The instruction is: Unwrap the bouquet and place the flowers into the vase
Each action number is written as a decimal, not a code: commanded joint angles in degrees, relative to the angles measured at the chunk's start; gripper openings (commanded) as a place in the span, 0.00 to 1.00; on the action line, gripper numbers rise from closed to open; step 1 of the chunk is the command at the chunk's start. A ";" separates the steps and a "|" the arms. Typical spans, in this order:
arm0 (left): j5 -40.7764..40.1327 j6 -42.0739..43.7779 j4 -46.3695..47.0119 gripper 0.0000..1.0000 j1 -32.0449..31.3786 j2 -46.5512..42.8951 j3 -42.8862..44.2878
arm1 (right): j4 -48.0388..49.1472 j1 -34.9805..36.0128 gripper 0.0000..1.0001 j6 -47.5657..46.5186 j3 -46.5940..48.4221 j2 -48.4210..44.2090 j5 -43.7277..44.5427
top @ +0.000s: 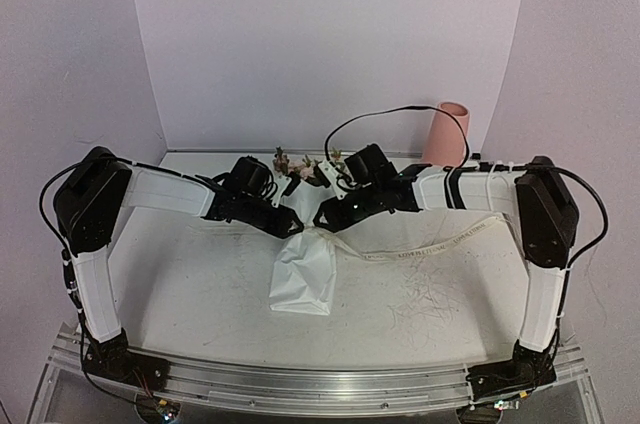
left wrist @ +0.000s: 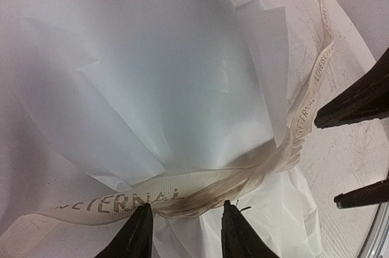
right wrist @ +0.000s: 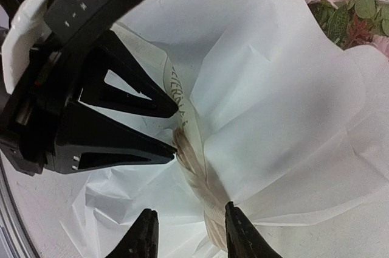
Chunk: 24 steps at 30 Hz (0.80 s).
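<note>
Bouquet [top: 303, 266] waist between left claw [left wrist: 186, 208] and right claw [right wrist: 189, 210], both parted.

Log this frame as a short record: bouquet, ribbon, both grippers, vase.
bouquet: wrapped in white paper on the table, flowers toward the back wall
ribbon: looped round the waist, one tail trailing right across the table
left gripper: open, fingers straddling the ribbon
right gripper: open, at the same waist, facing the left one
vase: upright, far right corner, apart from the bouquet
</note>
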 commanded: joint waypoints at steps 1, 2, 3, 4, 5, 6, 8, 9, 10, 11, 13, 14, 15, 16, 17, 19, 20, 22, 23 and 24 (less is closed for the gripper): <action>-2.56 1.31 0.41 0.41 -0.05 -1.30 3.33 | -1.93 0.57 0.40 -0.86 4.26 3.07 2.48; -2.69 1.31 0.23 0.41 -0.07 -1.22 3.61 | -2.34 0.63 0.39 -1.21 4.83 3.51 2.89; -2.84 1.29 0.11 0.41 -0.05 -1.12 3.84 | -2.61 0.64 0.38 -1.47 5.26 3.85 3.10; -3.02 1.24 0.02 0.41 -0.01 -1.01 4.00 | -2.76 0.64 0.37 -1.69 5.56 4.19 3.15; -3.19 1.25 -0.06 0.41 -0.04 -0.94 4.17 | -2.87 0.66 0.35 -1.82 5.80 4.47 3.16; -3.33 1.26 -0.15 0.41 -0.05 -0.87 4.32 | -3.00 0.70 0.34 -1.92 6.18 4.75 3.27; -3.31 1.26 -0.32 0.40 -0.05 -0.68 4.61 | -3.41 0.84 0.31 -2.18 6.87 5.33 3.39; -3.20 1.22 -0.37 0.40 -0.04 -0.54 4.77 | -3.58 0.91 0.30 -2.29 7.11 5.56 3.42; -3.03 1.18 -0.42 0.40 -0.05 -0.40 4.90 | -3.73 0.99 0.29 -2.41 7.32 5.77 3.39; -2.86 1.17 -0.46 0.40 -0.05 -0.29 5.01 | -3.86 1.11 0.29 -2.52 7.48 5.97 3.28; -2.73 1.14 -0.59 0.40 -0.06 -0.03 5.20 | -4.05 1.35 0.29 -2.69 7.71 6.45 3.16; -2.70 1.21 -0.66 0.40 -0.05 0.06 5.25 | -4.13 1.42 0.29 -2.74 7.74 6.63 3.00; -2.71 1.28 -0.72 0.40 -0.04 0.12 5.32 | -4.24 1.49 0.29 -2.78 7.71 6.77 2.95; -2.73 1.32 -0.77 0.40 -0.03 0.19 5.38 | -4.35 1.57 0.29 -2.82 7.65 6.90 2.94; -2.71 1.34 -0.83 0.40 -0.04 0.25 5.43 | -4.43 1.57 0.29 -2.86 7.52 7.00 3.03; -2.68 1.31 -0.94 0.40 -0.09 0.35 5.51 | -4.63 1.65 0.29 -2.96 7.29 7.13 3.63; -2.61 1.29 -1.02 0.40 -0.06 0.48 5.52 | -4.82 1.69 0.28 -3.06 7.16 7.19 4.06; -2.44 1.10 -1.05 0.40 -0.04 0.73 5.52 | -5.03 1.62 0.27 -3.33 6.96 7.20 4.62; -2.24 0.98 -1.05 0.40 -0.04 0.89 5.52 | -5.12 1.69 0.25 -3.41 6.89 7.17 4.92; -2.09 0.86 -1.05 0.40 -0.04 1.03 5.52 | -5.16 1.72 0.22 -3.44 6.78 7.03 5.11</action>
